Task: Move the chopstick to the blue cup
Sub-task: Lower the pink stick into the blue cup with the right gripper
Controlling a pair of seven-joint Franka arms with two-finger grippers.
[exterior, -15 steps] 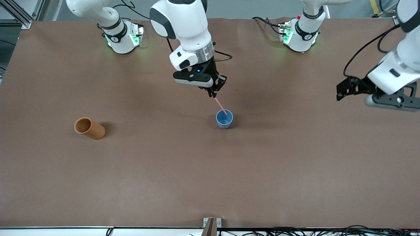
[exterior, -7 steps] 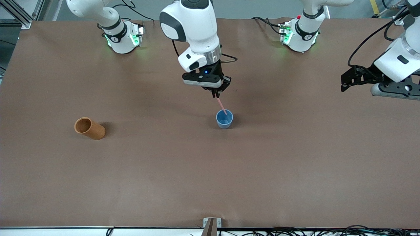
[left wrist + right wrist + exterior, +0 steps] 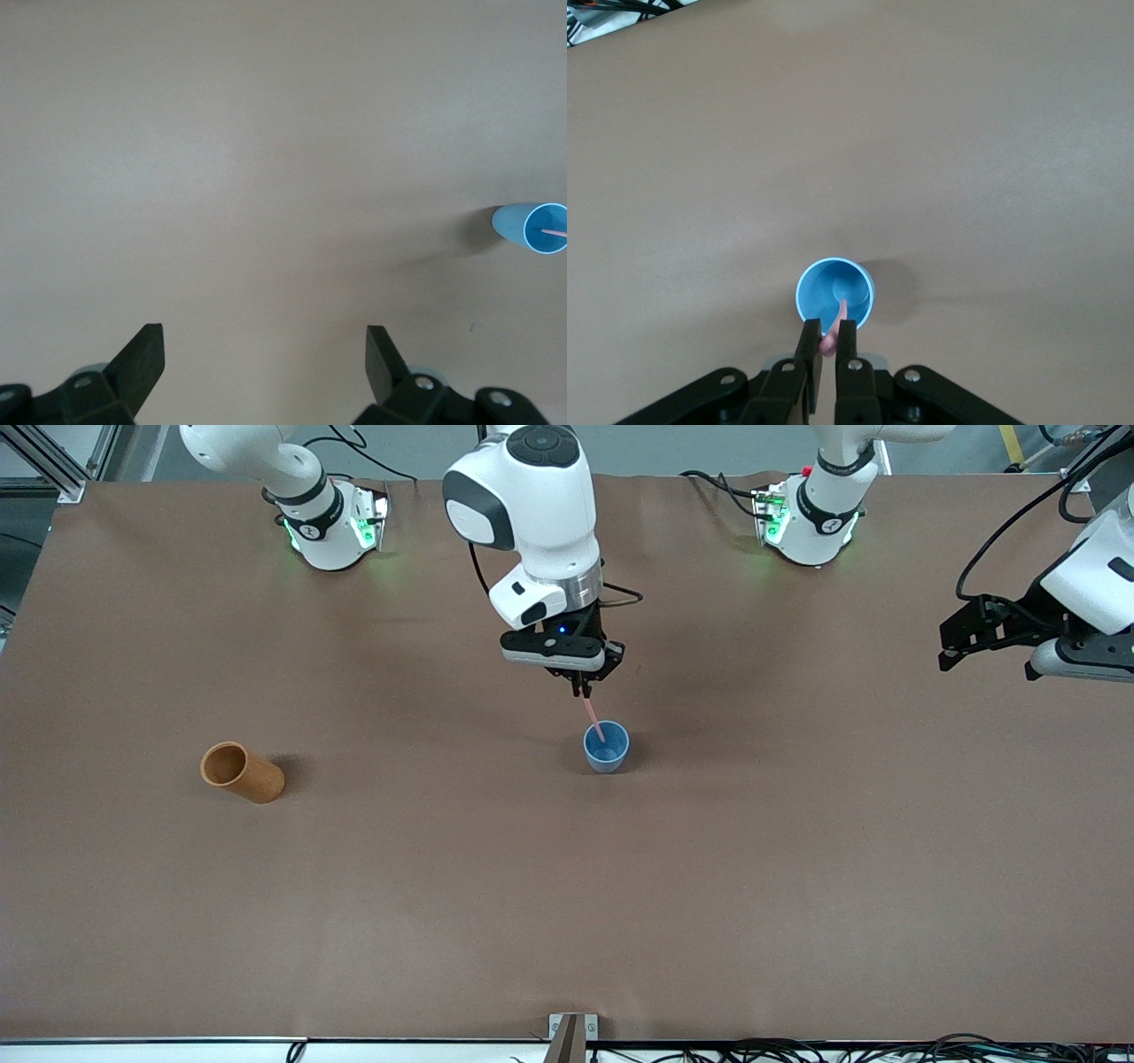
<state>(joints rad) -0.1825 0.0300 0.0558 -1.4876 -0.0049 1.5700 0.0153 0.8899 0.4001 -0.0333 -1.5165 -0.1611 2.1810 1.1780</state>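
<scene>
An orange-brown cylinder (image 3: 242,772) stands upright on the brown tabletop (image 3: 567,903), well apart from the blue cup (image 3: 606,747) toward the right arm's end, its open mouth showing. Nothing touches it.

The blue cup stands upright near the middle of the tabletop. The right gripper (image 3: 581,688) hangs over the cup, well above its rim, with its fingers (image 3: 808,354) pressed together on the upper end of a pink chopstick (image 3: 593,718). The stick slants down from the gripper, and its lower end is inside the cup's round opening. In the right wrist view the cup (image 3: 835,292) sits directly below the closed fingers, and the pink stick (image 3: 832,334) runs from between them down into the blue bowl of the cup. Whether its tip touches the bottom cannot be told.

The left gripper (image 3: 983,636) waits in the air over the tabletop, well apart from the cup toward the left arm's end. Its fingers (image 3: 142,356) are spread wide with nothing between them. In the left wrist view the cup (image 3: 535,228) shows small, with a thin pink line (image 3: 554,232) across its opening.
</scene>
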